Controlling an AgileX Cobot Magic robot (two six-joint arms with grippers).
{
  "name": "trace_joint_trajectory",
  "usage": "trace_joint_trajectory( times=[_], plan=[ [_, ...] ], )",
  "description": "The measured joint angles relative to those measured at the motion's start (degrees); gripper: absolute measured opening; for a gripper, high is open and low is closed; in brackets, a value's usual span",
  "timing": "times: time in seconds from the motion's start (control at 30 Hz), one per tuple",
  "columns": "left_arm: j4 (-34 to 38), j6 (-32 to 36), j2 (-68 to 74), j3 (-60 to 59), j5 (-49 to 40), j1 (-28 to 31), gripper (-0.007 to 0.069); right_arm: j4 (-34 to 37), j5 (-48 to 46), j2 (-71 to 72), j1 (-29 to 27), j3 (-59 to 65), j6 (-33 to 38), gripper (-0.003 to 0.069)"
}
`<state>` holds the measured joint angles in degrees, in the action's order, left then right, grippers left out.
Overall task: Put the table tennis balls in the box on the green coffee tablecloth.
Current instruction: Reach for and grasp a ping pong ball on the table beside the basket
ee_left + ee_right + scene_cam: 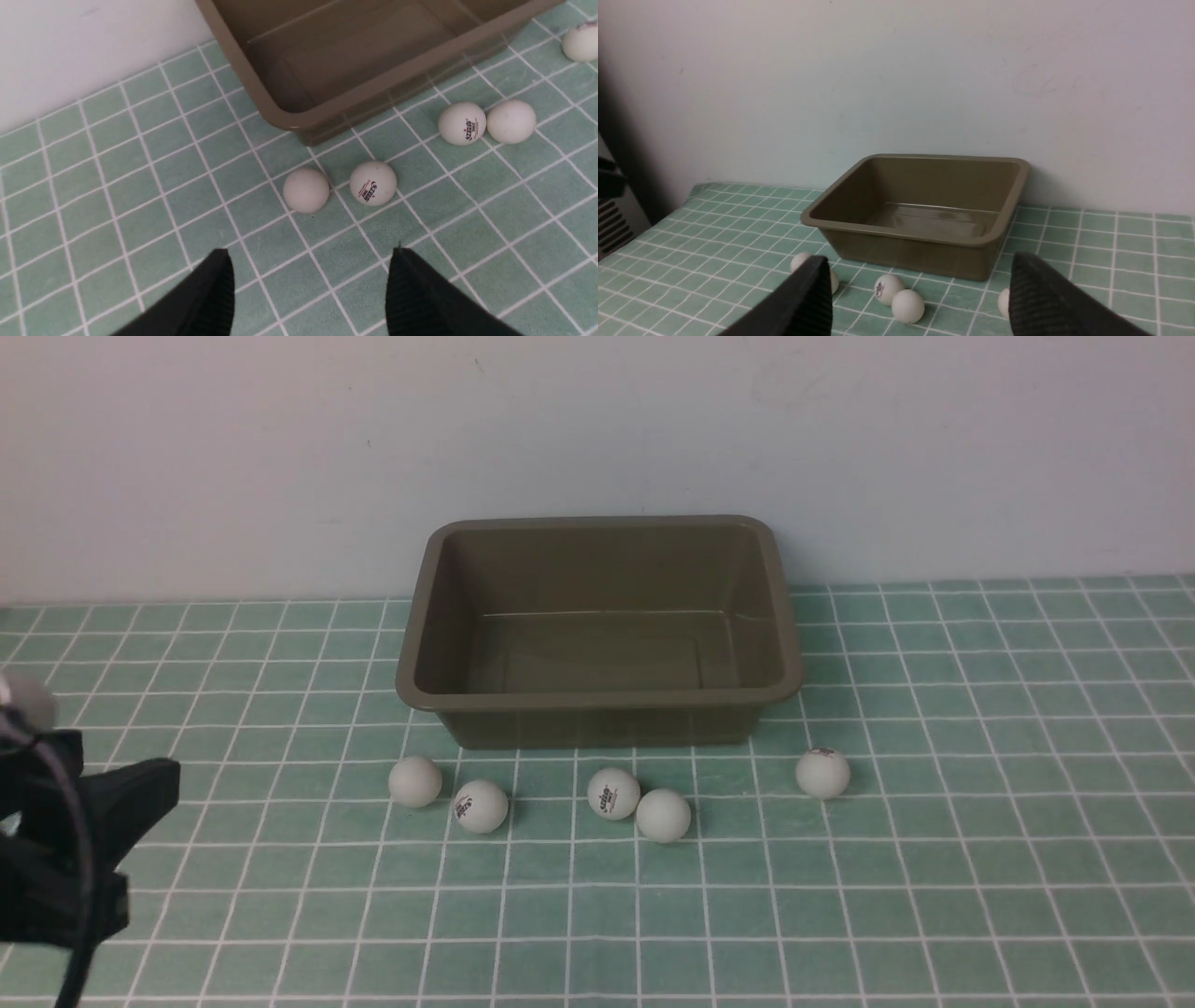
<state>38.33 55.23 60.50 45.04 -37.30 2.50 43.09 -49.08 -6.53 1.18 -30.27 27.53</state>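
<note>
The olive-brown box (597, 698) stands empty on the green coffee tablecloth (934, 896), close to the wall. Several white table tennis balls lie in a loose row in front of it: two at the left (415, 781) (481, 805), a touching pair in the middle (613, 793) (663, 815) and one at the right (822, 773). My left gripper (140, 803) hovers at the far left, open and empty. In its wrist view, the left gripper (310, 254) faces the two left balls (306, 190) (373, 183). My right gripper (920, 259) is open and empty, back from the balls; one ball (1003, 302) is partly behind a finger.
A pale wall rises right behind the box (920, 235). Bare checked cloth stretches in front of the balls and to the right of the box. A dark object (612, 210) stands beside the cloth's left edge in the right wrist view.
</note>
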Motion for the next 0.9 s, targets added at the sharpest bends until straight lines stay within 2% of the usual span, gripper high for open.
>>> trace_joint_trajectory(
  times=[0.1,0.27,0.4,0.53,0.9],
  plan=[
    [2.7,4.6,6.6,2.3,0.3,0.0,0.0449,0.8,0.0,-3.1,0.0,0.1,3.3,0.0461],
    [3.5,6.6,16.1,5.1,1.3,0.0,0.0502,1.1,0.6,-6.3,0.0,0.4,6.1,0.0461],
    [4.2,6.7,22.4,7.1,1.1,-0.1,0.0503,1.1,2.0,-8.1,0.0,0.5,10.0,0.0461],
    [5.6,6.7,30.5,12.2,-3.2,-0.2,0.0503,1.1,2.6,-9.8,0.0,0.5,12.1,0.0461],
    [2.6,3.6,44.2,22.6,-6.1,-0.3,0.0503,1.5,3.0,-13.1,0.0,0.6,12.4,0.0461]
  ],
)
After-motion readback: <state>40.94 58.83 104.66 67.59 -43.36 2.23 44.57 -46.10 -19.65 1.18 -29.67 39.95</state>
